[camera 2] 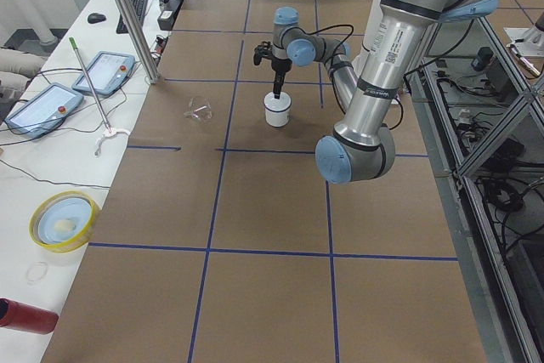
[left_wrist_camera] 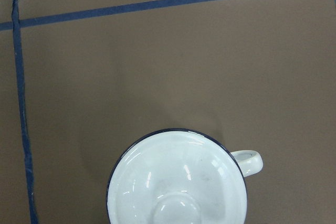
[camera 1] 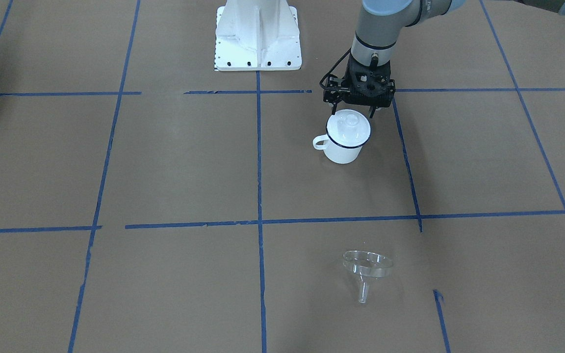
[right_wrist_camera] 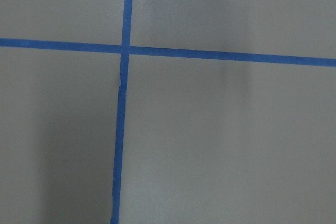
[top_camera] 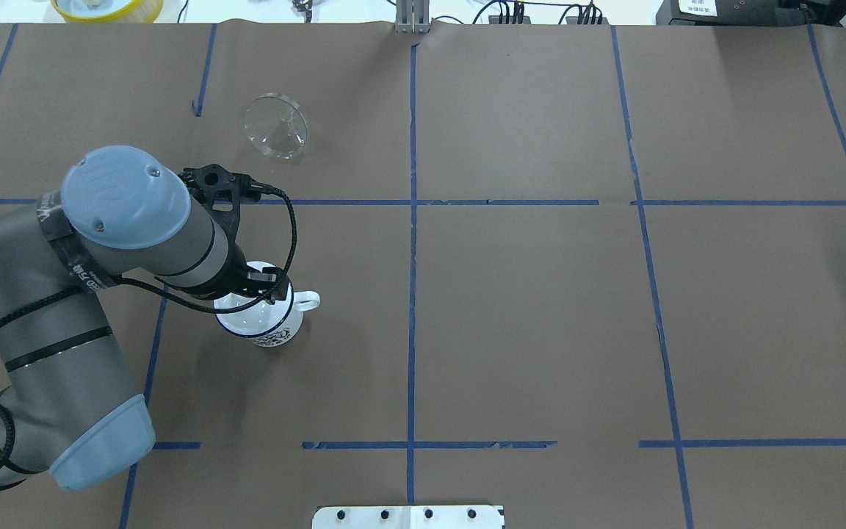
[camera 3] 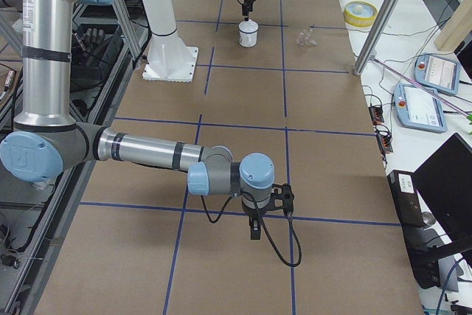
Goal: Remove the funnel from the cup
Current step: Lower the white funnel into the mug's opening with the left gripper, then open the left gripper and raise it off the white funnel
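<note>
The white enamel cup (camera 1: 342, 151) with a dark blue rim stands upright on the brown table, handle toward the table's middle. A white knobbed lid (camera 1: 348, 126) covers its mouth; the left wrist view shows the lid (left_wrist_camera: 176, 182) and the cup's handle (left_wrist_camera: 250, 162) at the bottom edge. The clear funnel (camera 1: 367, 267) lies on its side on the table, far from the cup toward the operators' side; it also shows in the overhead view (top_camera: 275, 126). My left gripper (camera 1: 354, 110) hovers just above the cup's robot-side rim, open and empty. My right gripper (camera 3: 252, 230) shows only in the exterior right view.
The white robot base (camera 1: 258, 39) stands at the table's robot side. Blue tape lines (camera 1: 259, 162) grid the table. A yellow bowl (camera 2: 59, 220), a red can (camera 2: 25, 316) and tablets (camera 2: 102, 72) lie on the side bench beyond the table's far edge.
</note>
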Robot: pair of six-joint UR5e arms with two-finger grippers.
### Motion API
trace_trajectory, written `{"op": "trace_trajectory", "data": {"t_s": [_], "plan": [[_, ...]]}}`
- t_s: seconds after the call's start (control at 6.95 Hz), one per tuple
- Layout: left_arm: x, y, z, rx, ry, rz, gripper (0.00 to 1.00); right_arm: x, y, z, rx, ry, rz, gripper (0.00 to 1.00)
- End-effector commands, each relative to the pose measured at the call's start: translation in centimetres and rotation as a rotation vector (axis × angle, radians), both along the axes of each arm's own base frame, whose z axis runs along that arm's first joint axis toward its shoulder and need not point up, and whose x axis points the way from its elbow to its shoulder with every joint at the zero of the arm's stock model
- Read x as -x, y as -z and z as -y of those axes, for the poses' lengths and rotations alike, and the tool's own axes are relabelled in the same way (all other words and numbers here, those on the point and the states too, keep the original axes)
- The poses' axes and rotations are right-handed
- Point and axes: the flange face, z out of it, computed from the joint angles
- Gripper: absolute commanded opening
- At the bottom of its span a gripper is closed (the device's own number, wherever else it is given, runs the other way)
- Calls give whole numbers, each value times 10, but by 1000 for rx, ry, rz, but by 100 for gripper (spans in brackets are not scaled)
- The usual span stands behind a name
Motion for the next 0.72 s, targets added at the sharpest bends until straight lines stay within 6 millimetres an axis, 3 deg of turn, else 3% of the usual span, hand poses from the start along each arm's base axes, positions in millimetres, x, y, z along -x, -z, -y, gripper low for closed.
{"op": "trace_trajectory", "data": {"t_s": [0.0,0.14,0.29,0.43,0.58], "plan": [[98,-30,50,-95,-51,9,100,0,0,0,0,0,0,100],[169,-77,82,-22,-31,11,100,0,0,0,0,0,0,100],[235,-138,106,-33,-57,69,100,0,0,0,0,0,0,100],[278,-205,108,-33,-123,133,100,0,0,0,0,0,0,100],[339,-260,121,12,-103,173,100,0,0,0,0,0,0,100]]}}
